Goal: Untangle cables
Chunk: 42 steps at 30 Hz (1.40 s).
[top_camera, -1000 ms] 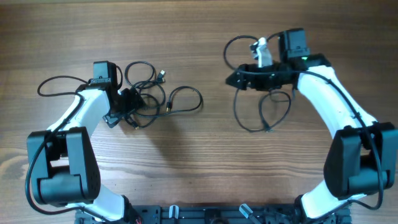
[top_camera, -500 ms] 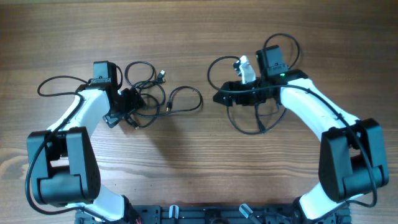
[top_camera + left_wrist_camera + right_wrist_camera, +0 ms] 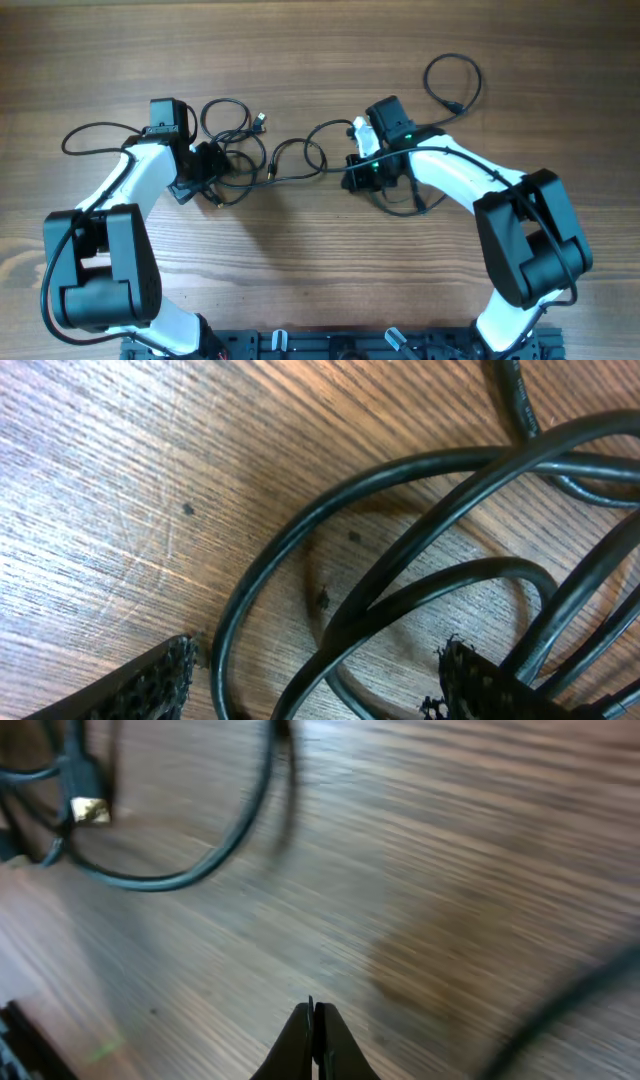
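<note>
Right hand [image 3: 352, 176]: pressed together, swung from the table's right side to centre. Cables [image 3: 292, 160] close together, but probably still separate. Left hand [image 3: 210, 182]: spread astride the bunch.

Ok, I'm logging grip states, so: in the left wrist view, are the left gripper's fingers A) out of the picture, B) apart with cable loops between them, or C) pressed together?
B: the left gripper shows its two fingers spread wide at the lower edge, with the black cables looping between them.
</note>
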{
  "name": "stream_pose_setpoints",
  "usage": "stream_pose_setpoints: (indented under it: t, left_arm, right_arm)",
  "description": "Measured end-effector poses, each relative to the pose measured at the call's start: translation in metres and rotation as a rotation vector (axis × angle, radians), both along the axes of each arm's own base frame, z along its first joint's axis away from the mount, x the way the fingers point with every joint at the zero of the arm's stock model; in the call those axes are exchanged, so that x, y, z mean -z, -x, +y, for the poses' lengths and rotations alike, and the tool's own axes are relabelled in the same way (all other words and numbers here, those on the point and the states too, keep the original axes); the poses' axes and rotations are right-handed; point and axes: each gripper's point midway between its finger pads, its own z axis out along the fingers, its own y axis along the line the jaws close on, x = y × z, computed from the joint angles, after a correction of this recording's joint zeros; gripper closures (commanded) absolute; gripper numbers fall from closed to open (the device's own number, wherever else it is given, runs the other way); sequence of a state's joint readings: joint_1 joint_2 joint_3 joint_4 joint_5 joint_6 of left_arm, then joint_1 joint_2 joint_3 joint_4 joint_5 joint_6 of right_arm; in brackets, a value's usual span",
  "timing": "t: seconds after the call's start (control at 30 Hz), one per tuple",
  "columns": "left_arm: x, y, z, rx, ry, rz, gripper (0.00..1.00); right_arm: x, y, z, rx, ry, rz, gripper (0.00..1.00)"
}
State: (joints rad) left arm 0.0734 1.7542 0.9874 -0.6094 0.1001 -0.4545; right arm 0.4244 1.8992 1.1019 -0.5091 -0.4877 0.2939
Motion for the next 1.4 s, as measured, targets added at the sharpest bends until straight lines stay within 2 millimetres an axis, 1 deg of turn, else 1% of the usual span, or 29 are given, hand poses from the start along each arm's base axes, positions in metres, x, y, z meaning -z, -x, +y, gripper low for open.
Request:
stream_pose_setpoints:
  t: [0.03,0.1,0.13,0.2,0.27,0.33,0.37,0.43,0.47,0.5,0.53,0.6,0.63,0.7,0.77,0.83,0.9,0.97,1.03,1.07,1.1,1.13,1.17,1.2,1.27,1.3,1.33,1.37,1.4]
  left_arm:
    - [0.000,0.000,0.000,0.000,0.001,0.000,0.16]
    - [0.000,0.000,-0.001,0.001,0.003,0.000,0.16]
    - [0.000,0.000,-0.001,0.001,0.003,0.000,0.16]
    - [0.000,0.000,-0.001,0.001,0.003,0.000,0.16]
    - [0.000,0.000,-0.001,0.001,0.003,0.000,0.16]
    - [0.000,0.000,-0.001,0.001,0.004,0.000,0.16]
    - [0.000,0.000,-0.001,0.002,0.006,0.000,0.18]
    - [0.000,0.000,-0.001,0.002,0.007,-0.001,0.20]
    - [0.000,0.000,-0.001,0.002,0.007,0.000,0.20]
    - [0.000,0.000,-0.001,0.002,0.007,0.000,0.20]
    - [0.000,0.000,-0.001,0.002,0.007,-0.001,0.19]
    - [0.000,0.000,-0.001,0.002,0.007,-0.001,0.19]
    - [0.000,0.000,-0.001,0.002,0.007,0.000,0.19]
    - [0.000,0.000,-0.001,0.002,0.008,-0.001,0.19]
    - [0.000,0.000,-0.002,0.002,0.010,-0.002,0.20]
    - [0.000,-0.001,-0.002,0.002,0.010,-0.006,0.19]
    - [-0.001,-0.002,-0.002,0.002,0.010,-0.010,0.19]
    - [-0.001,-0.003,-0.002,0.003,0.010,-0.012,0.19]
    - [-0.001,-0.003,-0.002,0.002,0.010,-0.012,0.19]
    - [-0.001,-0.003,-0.002,0.003,0.010,-0.013,0.19]
    - [-0.001,-0.003,-0.002,0.003,0.010,-0.013,0.19]
    - [-0.001,-0.003,-0.002,0.003,0.010,-0.013,0.19]
    - [-0.001,-0.003,-0.002,0.002,0.010,-0.013,0.19]
    - [-0.001,-0.003,-0.002,0.002,0.010,-0.013,0.19]
    - [-0.001,-0.003,-0.003,0.004,0.017,-0.014,0.21]
    - [-0.001,-0.004,-0.004,0.005,0.022,-0.016,0.28]
    - [-0.001,-0.004,-0.005,0.006,0.027,-0.017,0.39]
    - [-0.001,-0.004,-0.005,0.007,0.031,-0.018,0.47]
    - [-0.001,-0.004,-0.006,0.005,0.033,-0.018,0.58]
  right_arm:
    - [0.003,-0.001,-0.012,0.025,0.030,0.016,0.92]
    - [0.009,-0.002,-0.037,0.077,0.096,0.049,0.91]
    - [0.014,-0.001,-0.058,0.119,0.157,0.077,0.91]
    - [0.018,-0.003,-0.090,0.182,0.245,0.098,0.92]
    - [0.018,-0.007,-0.114,0.225,0.321,0.089,0.96]
    - [0.018,-0.016,-0.147,0.280,0.424,0.059,0.96]
    - [0.018,-0.021,-0.163,0.304,0.467,0.041,0.96]
    - [0.017,-0.032,-0.198,0.358,0.546,-0.001,0.96]
    - [0.016,-0.040,-0.228,0.418,0.602,-0.025,0.96]
    - [0.015,-0.042,-0.251,0.461,0.639,-0.031,0.96]
    - [0.015,-0.045,-0.263,0.487,0.650,-0.040,0.96]
    - [0.014,-0.052,-0.298,0.580,0.673,-0.065,0.96]
    - [0.013,-0.053,-0.319,0.637,0.685,-0.069,0.96]
    - [0.013,-0.050,-0.352,0.729,0.695,-0.067,0.96]
    - [0.013,-0.046,-0.372,0.788,0.684,-0.060,0.96]
    - [0.013,-0.047,-0.376,0.813,0.646,-0.061,0.93]
    - [0.013,-0.052,-0.372,0.815,0.606,-0.072,0.91]
    - [0.014,-0.056,-0.362,0.803,0.543,-0.076,0.82]
    - [0.013,-0.062,-0.347,0.783,0.444,-0.079,0.64]
    - [0.012,-0.066,-0.327,0.758,0.324,-0.069,0.54]
    - [0.009,-0.068,-0.313,0.734,0.245,-0.059,0.43]
    - [0.007,-0.067,-0.295,0.707,0.147,-0.039,0.31]
    - [0.004,-0.067,-0.283,0.687,0.088,-0.028,0.09]
    - [0.001,-0.069,-0.273,0.672,0.040,-0.024,0.00]
    - [-0.007,-0.072,-0.256,0.641,-0.038,-0.028,0.00]
    - [-0.009,-0.073,-0.250,0.630,-0.055,-0.028,0.00]
    - [-0.011,-0.074,-0.242,0.622,-0.077,-0.019,0.00]
    - [-0.011,-0.074,-0.238,0.626,-0.089,-0.009,0.00]
    - [-0.011,-0.075,-0.236,0.639,-0.099,-0.002,0.01]
